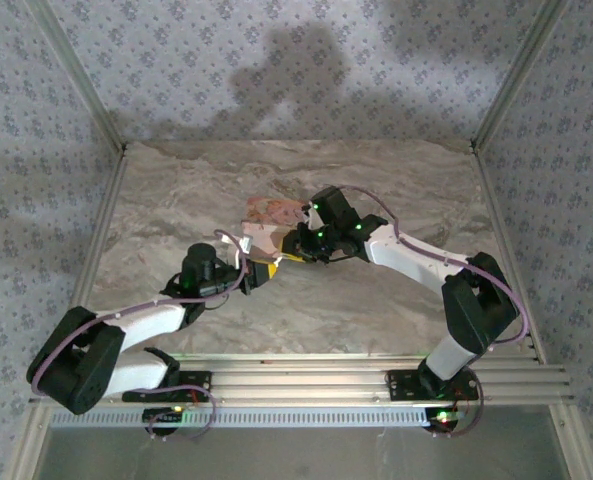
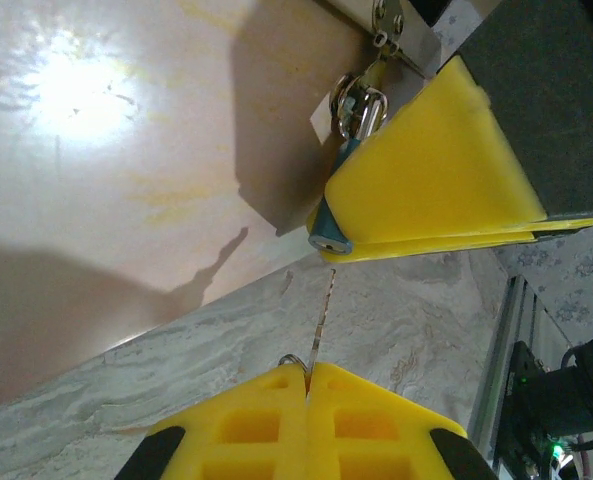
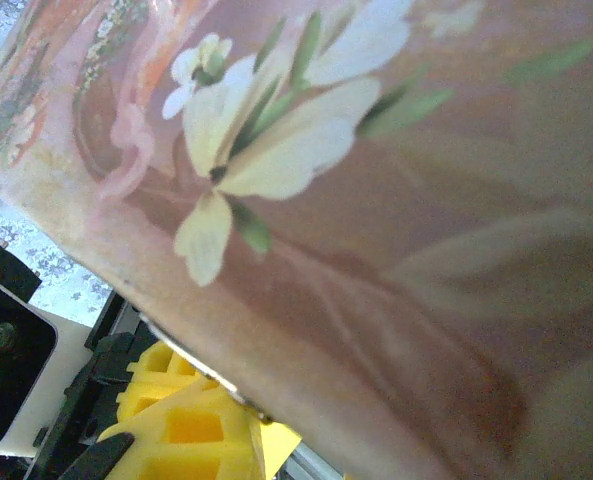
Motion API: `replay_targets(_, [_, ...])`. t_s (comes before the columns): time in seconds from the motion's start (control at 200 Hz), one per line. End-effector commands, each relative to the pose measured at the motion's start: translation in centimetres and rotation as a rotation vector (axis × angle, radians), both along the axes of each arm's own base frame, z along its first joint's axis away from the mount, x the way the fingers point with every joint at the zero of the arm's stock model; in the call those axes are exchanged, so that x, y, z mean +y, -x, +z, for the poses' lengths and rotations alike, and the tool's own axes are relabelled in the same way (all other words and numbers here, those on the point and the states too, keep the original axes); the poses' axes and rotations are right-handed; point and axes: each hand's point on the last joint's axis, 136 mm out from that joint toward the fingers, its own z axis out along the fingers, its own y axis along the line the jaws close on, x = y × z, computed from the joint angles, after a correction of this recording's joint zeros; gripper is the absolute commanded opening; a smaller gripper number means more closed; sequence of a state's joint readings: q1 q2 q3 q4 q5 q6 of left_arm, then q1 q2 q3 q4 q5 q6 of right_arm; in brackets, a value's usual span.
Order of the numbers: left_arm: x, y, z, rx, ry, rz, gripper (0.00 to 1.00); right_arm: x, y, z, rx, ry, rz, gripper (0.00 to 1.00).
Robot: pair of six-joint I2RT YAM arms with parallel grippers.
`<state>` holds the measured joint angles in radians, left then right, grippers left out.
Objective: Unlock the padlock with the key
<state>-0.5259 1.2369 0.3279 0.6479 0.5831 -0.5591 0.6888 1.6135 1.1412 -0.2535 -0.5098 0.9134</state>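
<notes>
Left gripper (image 2: 308, 368) has its yellow fingers pressed together on the head of the key (image 2: 321, 315), so it is holding the key. The thin blade sticks straight out from the fingertips toward the padlock (image 2: 328, 238). The blade's tip sits just short of the lock's silver keyhole end, with a sliver of gap between them.

The padlock has a blue body and a silver shackle (image 2: 361, 100). The shackle hangs from a metal hasp (image 2: 386, 18) on the edge of the box (image 1: 271, 212). The right gripper (image 1: 298, 245) is clamped on the lock body. Its yellow fingers (image 2: 426, 170) lie along both sides of the lock, with the keyhole end and the shackle poking out past them.

From above, both grippers meet at the near edge of the box, the left gripper on its left and the right gripper on its right. The box sits near the middle of the marble-patterned table (image 1: 376, 310).

From the right wrist, the box's pink lid with a painted white flower (image 3: 266, 130) is pressed close to the camera.
</notes>
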Motion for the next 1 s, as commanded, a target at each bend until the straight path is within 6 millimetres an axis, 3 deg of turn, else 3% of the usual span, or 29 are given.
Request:
replay_targets(0.0, [-0.7, -0.4, 1.6, -0.052, 0.026, -0.02, 0.0, 0.5, -0.1, 2.7, -0.045, -0.069, 0.004, 0.0])
replay_targets(0.994, [-1.7, -1.5, 3.3, -0.072, 0.073, -0.031, 0.0, 0.9, 0.3, 2.5, -0.037, -0.069, 0.017, 0.0])
